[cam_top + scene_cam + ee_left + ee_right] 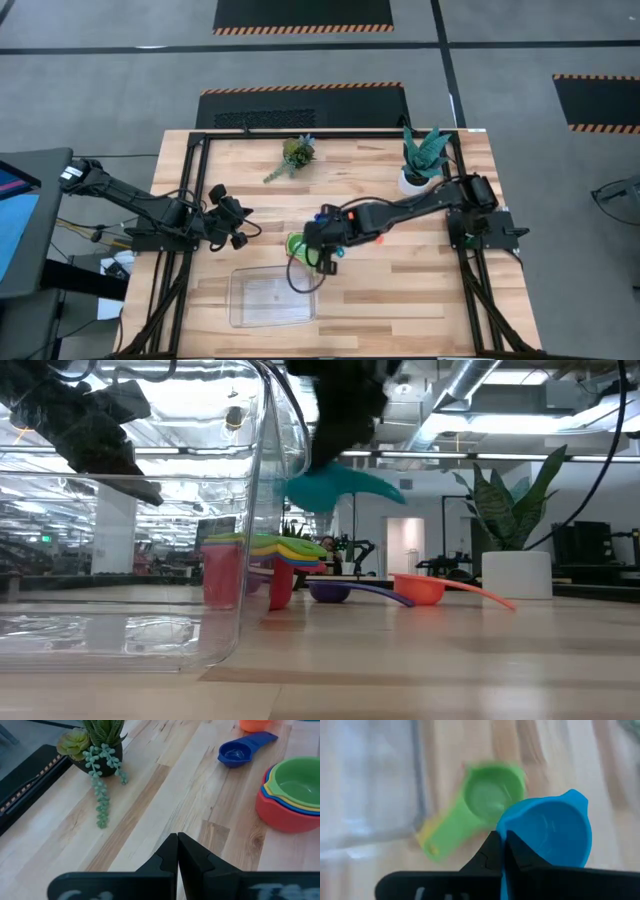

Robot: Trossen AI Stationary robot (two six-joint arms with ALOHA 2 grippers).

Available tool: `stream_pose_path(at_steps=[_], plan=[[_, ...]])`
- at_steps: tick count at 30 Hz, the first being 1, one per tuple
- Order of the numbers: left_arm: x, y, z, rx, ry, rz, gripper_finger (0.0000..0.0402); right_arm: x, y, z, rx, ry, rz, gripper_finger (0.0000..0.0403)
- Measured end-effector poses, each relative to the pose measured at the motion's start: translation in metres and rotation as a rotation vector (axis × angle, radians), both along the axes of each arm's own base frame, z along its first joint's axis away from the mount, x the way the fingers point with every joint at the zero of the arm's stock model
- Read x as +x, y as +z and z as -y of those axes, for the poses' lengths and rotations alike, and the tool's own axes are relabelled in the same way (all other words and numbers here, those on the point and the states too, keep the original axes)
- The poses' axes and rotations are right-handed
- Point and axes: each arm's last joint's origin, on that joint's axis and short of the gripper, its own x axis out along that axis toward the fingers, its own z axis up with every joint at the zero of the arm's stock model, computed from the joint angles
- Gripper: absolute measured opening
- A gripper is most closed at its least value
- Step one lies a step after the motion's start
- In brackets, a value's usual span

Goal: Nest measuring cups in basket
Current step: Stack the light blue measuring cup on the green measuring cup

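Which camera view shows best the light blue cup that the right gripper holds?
The right wrist view: the light blue cup is at its lower right, pinched by the right gripper. The low view shows it from the side; the high and left wrist views hardly show it.

Nested cups (297, 243) just behind basket (270, 297)

A robotics lab: hazard-striped floor mats (302, 14), exposed ceiling ducts (470, 380), framed wooden workbench (400, 290).
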Motion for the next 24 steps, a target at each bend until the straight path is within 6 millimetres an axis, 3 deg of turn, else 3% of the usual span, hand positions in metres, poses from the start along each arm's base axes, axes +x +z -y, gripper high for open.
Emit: stream_pose_path(at_steps=[3, 17, 24], plan=[[0.000, 0.000, 0.000, 0.000, 0.001, -0.003, 0.0000, 0.008, 0.004, 0.004, 0.082, 0.045, 0.068, 0.0006], [0.000, 0.000, 0.000, -0.001, 0.001, -0.001, 0.0000, 0.018, 0.007, 0.004, 0.098, 0.012, 0.174, 0.0006], [0.000, 0.000, 0.000, -0.002, 0.001, -0.002, 0.0000, 0.005, 0.002, 0.007, 0.014, -0.038, 0.040, 0.0006]])
